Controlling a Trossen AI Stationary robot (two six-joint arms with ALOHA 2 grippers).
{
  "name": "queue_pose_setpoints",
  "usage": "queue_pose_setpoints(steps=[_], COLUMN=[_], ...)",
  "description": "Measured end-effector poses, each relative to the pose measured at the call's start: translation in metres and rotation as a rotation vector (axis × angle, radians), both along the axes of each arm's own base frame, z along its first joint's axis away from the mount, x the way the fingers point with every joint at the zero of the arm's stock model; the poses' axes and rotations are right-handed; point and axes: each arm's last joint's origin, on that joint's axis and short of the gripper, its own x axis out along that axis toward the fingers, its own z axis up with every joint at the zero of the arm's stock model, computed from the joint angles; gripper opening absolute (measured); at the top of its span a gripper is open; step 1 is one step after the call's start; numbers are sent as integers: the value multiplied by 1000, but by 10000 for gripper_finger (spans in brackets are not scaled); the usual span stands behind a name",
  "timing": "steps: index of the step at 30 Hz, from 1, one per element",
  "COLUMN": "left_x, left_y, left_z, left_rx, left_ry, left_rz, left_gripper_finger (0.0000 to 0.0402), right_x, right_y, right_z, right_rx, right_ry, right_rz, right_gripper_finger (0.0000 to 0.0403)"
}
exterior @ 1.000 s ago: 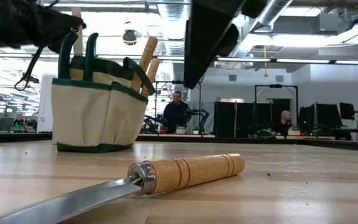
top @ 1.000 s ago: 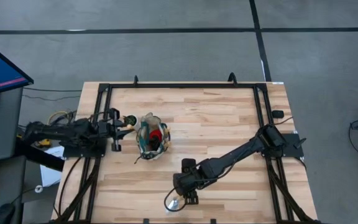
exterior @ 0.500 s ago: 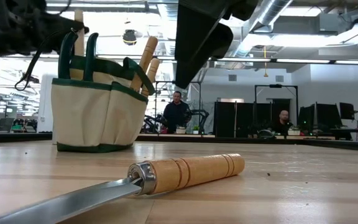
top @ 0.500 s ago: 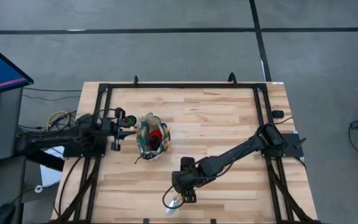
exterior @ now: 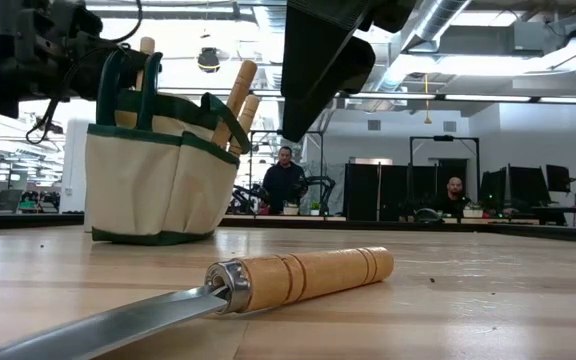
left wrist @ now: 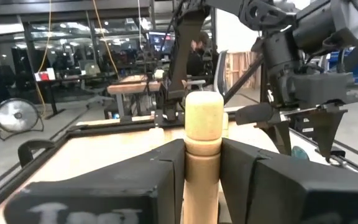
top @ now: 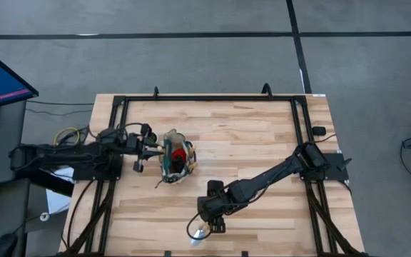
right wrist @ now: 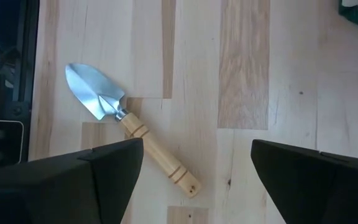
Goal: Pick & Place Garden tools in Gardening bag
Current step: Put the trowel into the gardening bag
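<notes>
From above, the light wooden slatted worktop (top: 248, 143) carries the small beige fabric bag with dark green trim (top: 175, 158) at about nine o'clock from the worktop centre. Red and dark tool parts show inside the bag. The left end effector (top: 150, 148) is just beside the bag, at its nine o'clock side, and its fingers are clenched on a light wooden tool handle (top: 156, 149). The right end effector (top: 213, 220) hovers near the front edge, at about six o'clock from the centre, well apart from the bag. The silver-bladed trowel with a light wooden handle (top: 201, 230) lies directly under it, mostly hidden by the arm.

In the low view, the bag (exterior: 158, 170) stands upright on the worktop, with three wooden handles (exterior: 236, 95) sticking out of its top, two of them tilted toward one o'clock. The left end effector (exterior: 43, 45) is above the bag's far side. The trowel (exterior: 268, 285) lies flat in front, and the dark right end effector (exterior: 318, 60) hangs above it, not touching.

In the left wrist view, the round-ended wooden handle (left wrist: 202, 140) stands between the two dark fingers (left wrist: 160, 180), which press on it.

In the right wrist view, the trowel (right wrist: 132, 134) lies on the boards between the two dark fingers (right wrist: 92, 174), which are spread wide and released.
</notes>
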Motion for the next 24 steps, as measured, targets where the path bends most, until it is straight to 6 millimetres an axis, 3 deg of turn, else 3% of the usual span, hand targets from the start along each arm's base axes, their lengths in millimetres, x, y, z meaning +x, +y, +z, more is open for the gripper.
queue_pose_setpoints(steps=[17,24], left_x=[11,11], left_y=[4,3], left_z=[-12,-13], left_rx=[-93,-123], left_ry=[89,100], left_rz=[14,10], left_gripper_finger=[115,181], right_x=[0,0], right_y=[0,0], right_z=[0,0], right_rx=[-4,-5], right_ry=[-1,-1], right_rz=[-2,-1], right_gripper_finger=[291,291])
